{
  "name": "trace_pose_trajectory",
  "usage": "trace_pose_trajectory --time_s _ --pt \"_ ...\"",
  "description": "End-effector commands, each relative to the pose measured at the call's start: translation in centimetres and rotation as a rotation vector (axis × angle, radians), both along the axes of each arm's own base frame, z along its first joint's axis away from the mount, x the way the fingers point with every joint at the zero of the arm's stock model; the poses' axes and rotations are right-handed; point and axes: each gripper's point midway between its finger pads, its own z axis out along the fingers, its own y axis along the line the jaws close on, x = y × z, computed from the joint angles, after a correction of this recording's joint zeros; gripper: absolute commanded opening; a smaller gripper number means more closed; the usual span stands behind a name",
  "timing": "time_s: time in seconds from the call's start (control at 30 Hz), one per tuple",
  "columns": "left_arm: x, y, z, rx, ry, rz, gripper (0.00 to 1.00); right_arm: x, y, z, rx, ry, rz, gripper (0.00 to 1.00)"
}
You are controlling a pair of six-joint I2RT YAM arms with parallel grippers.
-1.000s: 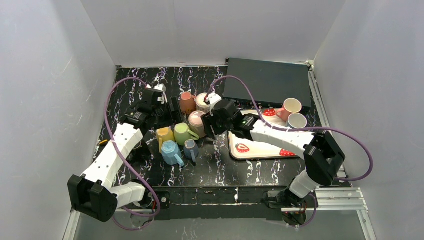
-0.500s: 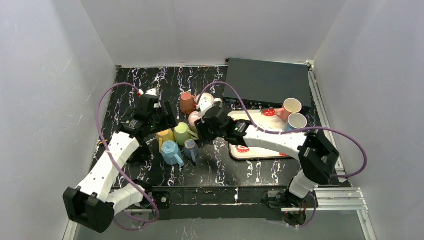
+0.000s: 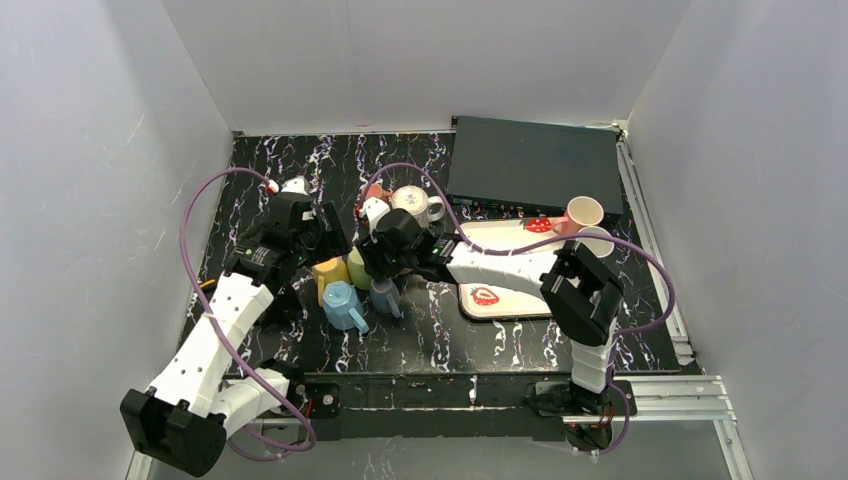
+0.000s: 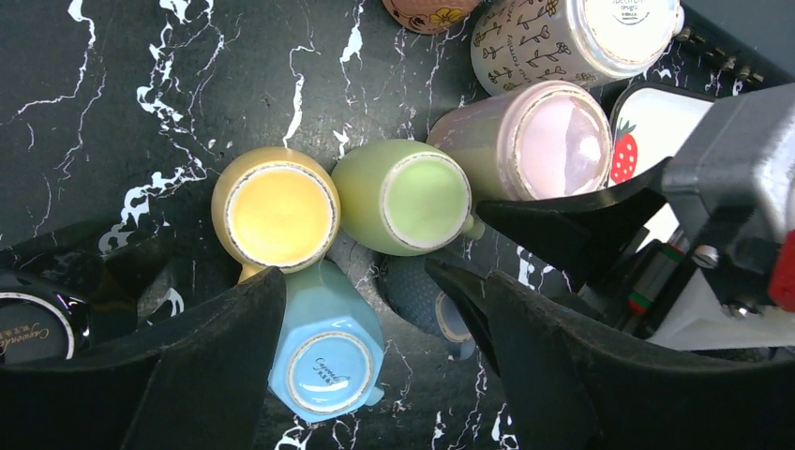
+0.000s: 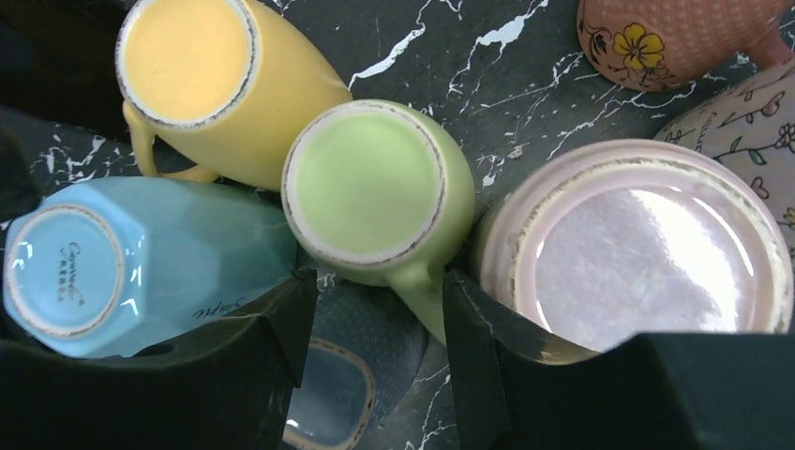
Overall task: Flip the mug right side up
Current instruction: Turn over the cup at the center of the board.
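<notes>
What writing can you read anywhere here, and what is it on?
"Simple" (likely), upside down: side of the light blue mug.
Its base stamp: cursive, too small to read.
On the black mug: cursive mark, blurred.
On the floral mug base: print cut off, unreadable.

This is a robotics lab cell, not a home: plain white panel walls (image 3: 100, 150) box in my black, white-veined marble-look table (image 3: 440, 340), my left claw (image 4: 354, 277) and right claw (image 5: 377, 281) hang off arms bolted by a bare aluminium rail (image 3: 660, 395), trailing purple cables (image 3: 186, 225), with a flat black metal equipment box (image 3: 535, 165) behind
</notes>
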Motion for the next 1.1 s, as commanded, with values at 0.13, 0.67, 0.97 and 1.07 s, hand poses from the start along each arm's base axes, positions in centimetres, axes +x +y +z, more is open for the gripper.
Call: trace_pose_trajectory --time_s 0.13,0.67,0.97,1.07 --pt "-0.3 1.0 0.6 0.037 -0.02 0.024 0.77 0.9 0.9 -0.1 -0.024 -0.028 0.036 0.64" --pt "-0.6 1.9 1.5 0.058 -0.051 0.051 0.78 2.4 1.0 -1.3 -0.144 -0.101 0.078 0.45" --pt "-0.7 2.4 1.9 0.07 -0.062 0.076 0.78 3.9 2.0 -0.9 -0.184 -0.128 0.066 0.22" --pt "-0.7 2.7 2.9 0.06 -0.115 0.089 0.78 4.2 2.9 0.8 -0.143 -0.145 0.066 0.02"
